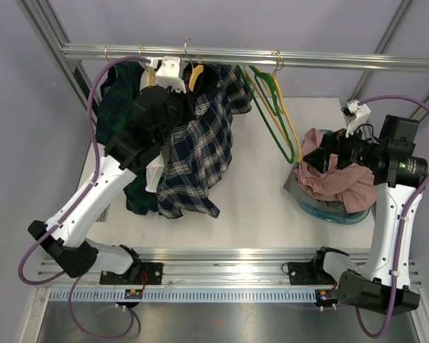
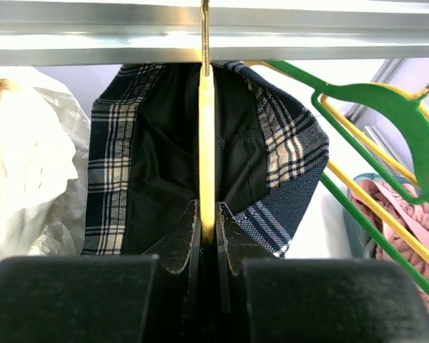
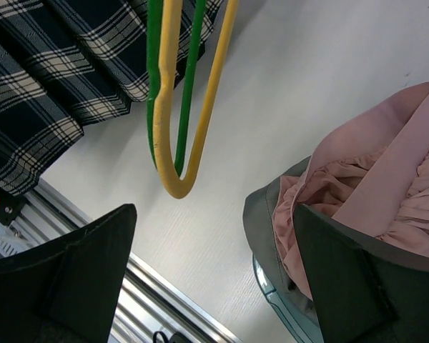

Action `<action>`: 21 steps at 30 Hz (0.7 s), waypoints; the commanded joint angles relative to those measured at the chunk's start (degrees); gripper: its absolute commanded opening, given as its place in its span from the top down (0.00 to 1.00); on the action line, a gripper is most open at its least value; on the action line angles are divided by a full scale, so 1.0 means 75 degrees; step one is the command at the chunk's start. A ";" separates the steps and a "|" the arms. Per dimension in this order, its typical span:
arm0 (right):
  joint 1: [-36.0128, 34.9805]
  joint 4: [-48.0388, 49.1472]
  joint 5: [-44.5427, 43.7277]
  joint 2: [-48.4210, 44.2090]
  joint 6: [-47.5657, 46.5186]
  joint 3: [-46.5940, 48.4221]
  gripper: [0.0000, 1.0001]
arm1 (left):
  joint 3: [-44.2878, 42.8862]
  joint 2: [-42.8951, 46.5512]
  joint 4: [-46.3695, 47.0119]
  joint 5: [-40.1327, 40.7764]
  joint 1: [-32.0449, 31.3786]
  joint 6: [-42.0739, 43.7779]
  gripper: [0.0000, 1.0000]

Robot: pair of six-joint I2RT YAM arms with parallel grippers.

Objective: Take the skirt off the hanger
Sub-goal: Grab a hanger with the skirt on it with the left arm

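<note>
A navy and white plaid skirt (image 1: 200, 146) (image 2: 282, 139) hangs from a yellow hanger (image 2: 206, 143) (image 1: 194, 75) on the rail (image 1: 236, 56). My left gripper (image 2: 207, 225) (image 1: 164, 93) is up at the rail and shut on the yellow hanger's stem, with the skirt's dark lining right behind it. My right gripper (image 3: 214, 271) (image 1: 336, 146) stands open over the bin at the right, nothing between its fingers. The plaid skirt (image 3: 50, 86) also shows at the upper left of the right wrist view.
Empty green and yellow hangers (image 1: 275, 114) (image 3: 175, 100) hang right of the skirt. A white garment (image 2: 28, 164) and a dark green plaid one (image 1: 118, 100) hang to its left. A teal bin (image 1: 336, 211) holds pink clothes (image 1: 339, 179) (image 3: 386, 193).
</note>
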State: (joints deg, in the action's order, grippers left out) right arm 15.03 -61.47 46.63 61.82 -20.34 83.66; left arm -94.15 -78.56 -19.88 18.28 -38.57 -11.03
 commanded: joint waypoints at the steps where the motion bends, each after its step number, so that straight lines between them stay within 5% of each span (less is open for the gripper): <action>1: 0.0024 -0.0299 0.0601 -0.0110 -0.0707 0.0201 0.02 | 0.0083 0.0877 0.0858 -0.0410 0.0045 -0.0299 1.00; 7: 0.0012 -0.1482 0.1528 -0.0052 -0.2127 0.0857 0.01 | 0.1370 0.1931 0.0378 -0.1569 0.0045 -0.0498 1.00; 21: -0.0034 -0.2021 0.1176 0.0182 -0.1577 0.2520 0.01 | 0.3913 0.3830 -0.0069 -0.3925 0.0021 0.0519 1.00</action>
State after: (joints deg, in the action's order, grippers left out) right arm 15.00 -73.73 54.13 62.65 -32.56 98.02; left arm -67.16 -54.17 -26.26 -4.82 -38.35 -10.87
